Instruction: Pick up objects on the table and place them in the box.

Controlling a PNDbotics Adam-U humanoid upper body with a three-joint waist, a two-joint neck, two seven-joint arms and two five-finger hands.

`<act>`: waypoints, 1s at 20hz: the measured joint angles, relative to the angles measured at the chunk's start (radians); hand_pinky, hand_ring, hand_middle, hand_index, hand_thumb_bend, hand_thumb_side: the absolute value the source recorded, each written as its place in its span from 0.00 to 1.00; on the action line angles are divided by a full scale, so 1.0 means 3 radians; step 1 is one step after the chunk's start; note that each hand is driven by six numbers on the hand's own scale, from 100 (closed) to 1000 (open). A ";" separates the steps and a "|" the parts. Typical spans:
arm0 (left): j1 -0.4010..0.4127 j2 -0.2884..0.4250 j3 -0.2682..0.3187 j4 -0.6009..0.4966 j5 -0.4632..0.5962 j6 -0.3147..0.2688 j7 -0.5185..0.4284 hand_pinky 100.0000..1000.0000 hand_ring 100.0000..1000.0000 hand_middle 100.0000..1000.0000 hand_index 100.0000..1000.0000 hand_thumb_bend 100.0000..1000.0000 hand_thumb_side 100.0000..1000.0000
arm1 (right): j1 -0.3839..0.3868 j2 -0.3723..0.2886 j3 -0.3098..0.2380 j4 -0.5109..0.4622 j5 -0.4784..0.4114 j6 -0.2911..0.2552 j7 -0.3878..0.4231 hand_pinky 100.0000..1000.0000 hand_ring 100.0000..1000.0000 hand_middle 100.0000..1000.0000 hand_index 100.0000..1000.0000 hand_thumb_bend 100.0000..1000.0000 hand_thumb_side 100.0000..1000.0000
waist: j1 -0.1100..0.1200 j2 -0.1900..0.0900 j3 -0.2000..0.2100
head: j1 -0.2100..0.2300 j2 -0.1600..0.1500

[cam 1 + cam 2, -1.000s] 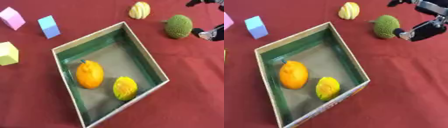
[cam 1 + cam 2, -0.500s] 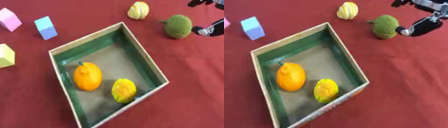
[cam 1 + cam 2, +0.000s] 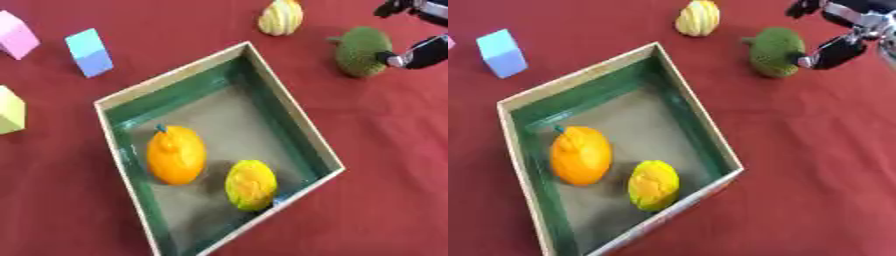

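An open box (image 3: 173, 78) with a green lining sits mid-table, turned at an angle. Inside it lie an orange fruit (image 3: 177, 155) and a yellow-green fruit (image 3: 251, 184). A bumpy green fruit (image 3: 773, 50) rests on the red cloth beyond the box's far right corner. My right hand (image 3: 837, 50) comes in from the upper right, open, with one dark fingertip at the green fruit's right side and other fingers spread above it. A pale yellow ribbed croissant (image 3: 282, 17) lies at the far edge. My left hand is out of sight.
Three blocks stand left of the box on the red cloth: a blue one (image 3: 89, 51), a pink one (image 3: 16, 36) and a yellow one (image 3: 9, 110) at the left edge.
The whole picture has shifted a little, so the camera moved. My right hand stays beside the green fruit, with no clear change in its fingers.
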 measured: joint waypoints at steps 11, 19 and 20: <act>-0.0004 -0.0002 0.0000 0.0000 0.0004 0.0000 0.0000 0.72 0.66 0.61 0.77 0.01 0.63 | -0.0135 0.0183 0.0005 0.0245 0.0037 -0.0089 -0.0075 0.82 0.76 0.52 0.68 0.00 0.00 | -0.0005 0.0008 0.0009 | -0.0007 0.0001; 0.0000 -0.0002 0.0001 0.0000 0.0004 0.0000 0.0001 0.72 0.66 0.61 0.77 0.02 0.62 | -0.0126 0.0131 0.0004 -0.0134 -0.0248 -0.0043 -0.0255 0.81 0.71 0.47 0.64 0.00 0.00 | 0.0000 -0.0087 -0.0052 | 0.0020 0.0025; 0.0000 -0.0002 0.0001 0.0000 0.0003 0.0001 0.0001 0.73 0.66 0.61 0.77 0.02 0.61 | -0.0123 0.0104 0.0003 -0.0219 -0.0283 -0.0035 -0.0268 0.81 0.70 0.47 0.64 0.00 0.00 | 0.0001 -0.0113 -0.0058 | 0.0021 0.0035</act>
